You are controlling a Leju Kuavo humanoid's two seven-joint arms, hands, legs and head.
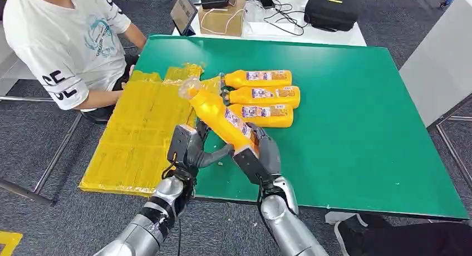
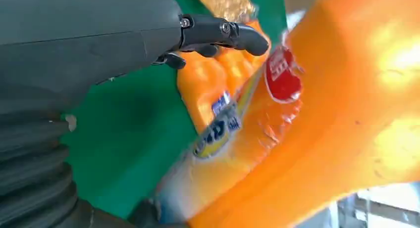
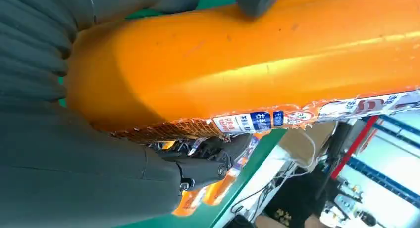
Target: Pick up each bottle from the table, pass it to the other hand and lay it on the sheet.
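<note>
Orange bottle [image 1: 222,118] tilted, cap seemingly sheetward

The held orange bottle [image 1: 221,118] carries a label [image 3: 317,114] with small blue, red and white panels of print, too blurred to read. In the left wrist view its label shows a red oval [image 2: 282,75] with white lettering that cannot be made out. The three bottles lying on the table [image 1: 261,97] bear like labels, unreadable from here. The person's white T-shirt [image 1: 61,30] has large black letters on the sleeve [image 1: 58,84], partly folded, perhaps "CE", and a blue-green chest print, not legible.
</note>
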